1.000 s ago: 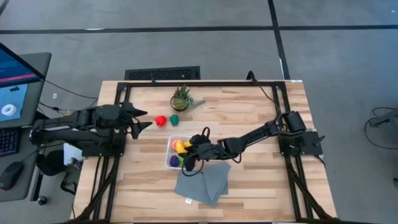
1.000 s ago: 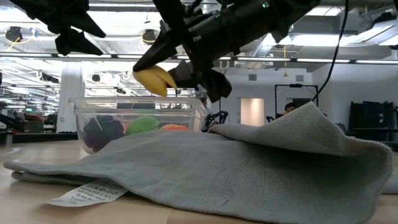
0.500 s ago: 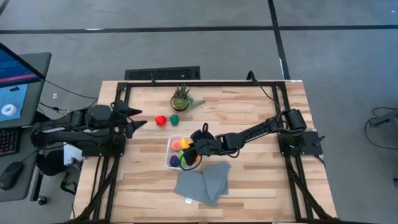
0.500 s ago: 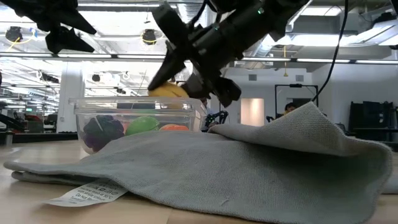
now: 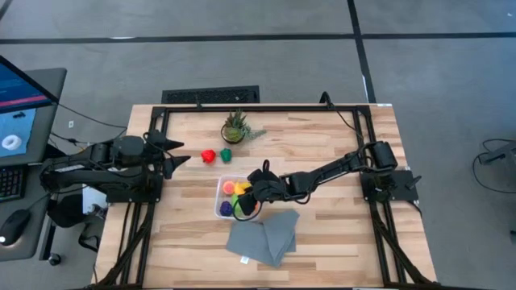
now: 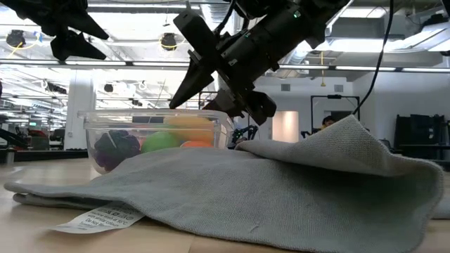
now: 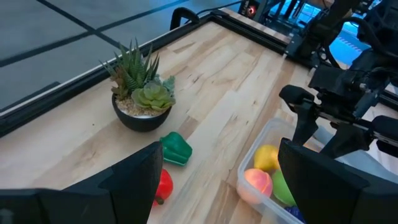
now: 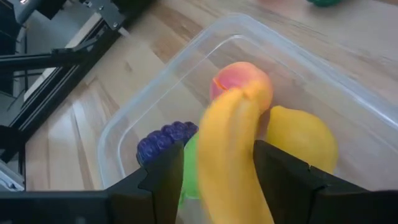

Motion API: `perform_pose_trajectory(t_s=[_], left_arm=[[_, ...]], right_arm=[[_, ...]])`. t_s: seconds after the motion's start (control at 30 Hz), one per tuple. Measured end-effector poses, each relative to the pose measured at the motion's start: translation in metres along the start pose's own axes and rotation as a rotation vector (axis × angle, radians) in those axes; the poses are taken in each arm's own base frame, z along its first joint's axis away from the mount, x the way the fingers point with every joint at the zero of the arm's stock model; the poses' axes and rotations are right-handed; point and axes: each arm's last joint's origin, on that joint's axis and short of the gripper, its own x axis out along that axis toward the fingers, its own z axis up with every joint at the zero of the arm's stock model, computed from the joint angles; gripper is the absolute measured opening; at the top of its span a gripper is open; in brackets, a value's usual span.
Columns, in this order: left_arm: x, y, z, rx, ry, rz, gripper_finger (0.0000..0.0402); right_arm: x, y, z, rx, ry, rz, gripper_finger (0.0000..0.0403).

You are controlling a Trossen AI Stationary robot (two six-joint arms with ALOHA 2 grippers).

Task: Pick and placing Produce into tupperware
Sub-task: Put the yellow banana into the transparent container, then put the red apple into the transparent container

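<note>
While the pale wooden table (image 5: 339, 234) bears everything, the right pincer (image 5: 248, 198) hangs over the clear square plastic tupperware (image 5: 221, 208).
Its fingers stand spread, the smooth yellow banana (image 8: 233, 155) between them, apparently released onto the peach and green fruit; the left pincer (image 5: 182, 155) waits open near the red and green pieces.

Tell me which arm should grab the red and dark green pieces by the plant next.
Probably left: its open gripper hovers just beside the red piece and green piece, while the right gripper is over the tupperware.
</note>
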Motion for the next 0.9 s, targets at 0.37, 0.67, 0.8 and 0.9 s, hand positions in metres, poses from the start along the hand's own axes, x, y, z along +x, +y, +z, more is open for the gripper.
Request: perform_pose_trajectory(t_s=[0.37,0.67,0.8,0.9], left_arm=[[0.0,0.0,0.0,-0.016,-0.002,0.002,0.0306],[0.0,0.0,0.0,-0.019,-0.001,0.003,0.0306],[0.0,0.0,0.0,-0.019,-0.001,0.004,0.0306],[0.0,0.0,0.0,-0.018,-0.004,0.013,0.0306]], right_arm=[[-0.001,0.003,0.003,-0.016,-0.007,0.008,0.0246],[-0.012,0.016,0.018,-0.098,0.006,-0.009,0.0245],[-0.024,0.019,0.025,-0.13,0.012,-0.018,0.0245],[-0.042,0.022,0.034,-0.158,-0.007,-0.017,0.0245]])
